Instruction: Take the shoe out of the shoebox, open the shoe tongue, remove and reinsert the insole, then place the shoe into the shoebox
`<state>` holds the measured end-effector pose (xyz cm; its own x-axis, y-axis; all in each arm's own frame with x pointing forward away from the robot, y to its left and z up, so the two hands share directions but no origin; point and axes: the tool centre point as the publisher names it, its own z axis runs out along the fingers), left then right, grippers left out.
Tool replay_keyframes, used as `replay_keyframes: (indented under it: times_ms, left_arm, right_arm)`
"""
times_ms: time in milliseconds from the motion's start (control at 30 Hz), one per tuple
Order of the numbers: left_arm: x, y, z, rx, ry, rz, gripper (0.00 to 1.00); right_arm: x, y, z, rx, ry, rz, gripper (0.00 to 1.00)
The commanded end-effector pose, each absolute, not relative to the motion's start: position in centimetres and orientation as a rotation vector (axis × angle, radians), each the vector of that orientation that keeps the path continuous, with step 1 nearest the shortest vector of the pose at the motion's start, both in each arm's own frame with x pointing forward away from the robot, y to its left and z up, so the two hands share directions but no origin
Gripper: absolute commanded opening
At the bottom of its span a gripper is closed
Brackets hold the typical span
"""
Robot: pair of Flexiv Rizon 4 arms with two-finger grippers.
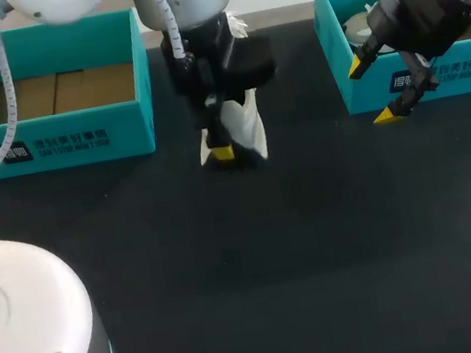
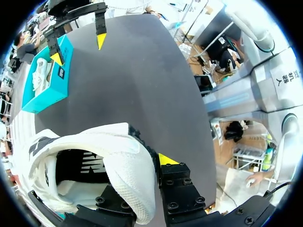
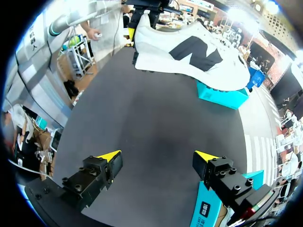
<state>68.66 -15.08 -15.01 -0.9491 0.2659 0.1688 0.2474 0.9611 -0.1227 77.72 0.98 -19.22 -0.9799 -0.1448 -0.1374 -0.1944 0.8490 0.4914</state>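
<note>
A white shoe [image 1: 248, 123] with a black side logo [image 3: 194, 49] hangs in my left gripper [image 1: 222, 148] at the table's far middle. That gripper [image 2: 150, 163] is shut on the shoe's [image 2: 118, 151] heel wall, with one finger inside the opening and the other outside. In the right wrist view the shoe appears to be held high above the black tabletop, in front of a teal shoebox [image 3: 222, 94]. My right gripper [image 1: 379, 89] stands open and empty beside the right-hand teal shoebox [image 1: 435, 78], well apart from the shoe.
The left teal shoebox [image 1: 49, 130] shows brown cardboard inside. The right box holds another white shoe [image 1: 361, 27]. Bare black tabletop [image 1: 274, 251] stretches from the boxes to the near edge.
</note>
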Motion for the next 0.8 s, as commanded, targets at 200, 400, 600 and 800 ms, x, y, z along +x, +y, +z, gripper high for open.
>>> replay_keyframes:
  times_ms: [200, 400, 600, 800]
  left_arm:
    - [74.2, -6.7, -13.0, -0.518, -2.886, 0.151, 0.0]
    - [76.8, -1.4, -13.1, -0.598, -2.857, 0.148, 0.0]
    - [79.8, 4.6, -13.0, -0.583, -2.851, 0.201, 0.0]
    - [82.4, 10.9, -12.4, -0.547, -2.856, 0.225, 0.0]
  right_arm:
    - [77.8, 1.1, -19.3, -0.268, 2.93, 0.79, 1.0]
    - [77.8, 1.1, -19.3, -0.268, 2.93, 0.79, 1.0]
    - [77.8, 1.1, -19.3, -0.268, 2.93, 0.79, 1.0]
    - [77.8, 1.1, -19.3, -0.268, 2.93, 0.79, 1.0]
